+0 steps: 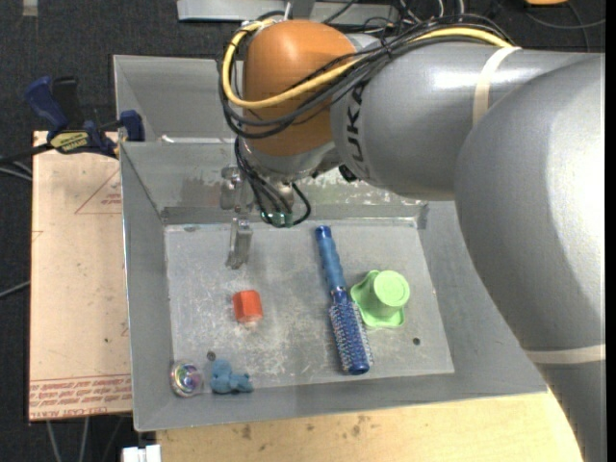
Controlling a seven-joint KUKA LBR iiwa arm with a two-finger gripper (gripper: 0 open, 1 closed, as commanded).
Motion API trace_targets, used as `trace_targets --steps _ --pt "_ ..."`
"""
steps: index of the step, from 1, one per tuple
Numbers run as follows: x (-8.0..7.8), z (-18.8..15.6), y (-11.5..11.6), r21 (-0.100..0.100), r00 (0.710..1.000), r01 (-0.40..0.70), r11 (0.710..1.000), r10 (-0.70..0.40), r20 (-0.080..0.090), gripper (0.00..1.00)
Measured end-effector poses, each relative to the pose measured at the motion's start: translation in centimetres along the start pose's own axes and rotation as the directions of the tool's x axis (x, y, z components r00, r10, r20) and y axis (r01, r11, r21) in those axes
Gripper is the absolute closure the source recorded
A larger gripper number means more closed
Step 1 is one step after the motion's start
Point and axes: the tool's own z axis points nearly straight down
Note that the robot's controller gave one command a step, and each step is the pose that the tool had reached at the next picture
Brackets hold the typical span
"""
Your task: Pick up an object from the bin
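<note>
- Camera view, from above and to one side. Bin (pixel 144 287) holds few things, all well apart or in loose pairs, no heap.
- Gripper (pixel 237 256) hangs over the far-left part of the floor, with nothing seen in its hold. Jaw state: cannot tell from this angle, as the wrist covers much of it.
- Block (pixel 247 306): small, orange, standing alone on bare floor just near of the gripper, left of centre. It is the closest thing to the tool, so the likely pick.
- Handling, as a guess: light, stiff, not fragile. Flat sides should take a pinch well, though a smooth face may slip if caught off-centre. Best hold: across two opposite flat sides, low on the body, coming straight down.
- Nothing crowds the block, so there is room for the jaws on either side.
- Brush (pixel 339 301): blue, long, lying near-to-far, right of the block and well apart from it.
- Cup (pixel 383 298): green, upright, just beside the brush on its right.
- Ball (pixel 185 378), shiny, and lump (pixel 229 379), blue, in the near-left corner, side by side.
</note>
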Motion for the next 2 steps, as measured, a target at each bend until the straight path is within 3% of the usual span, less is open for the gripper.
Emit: trace_targets --steps 1,2 --pt "1.9 8.6 -5.4 0.004 0.998 0.068 0.998 -0.068 -0.006 0.0" --pt "6.8 10.9 -3.1 0.0 0.956 0.293 0.956 -0.293 -0.001 0.0"
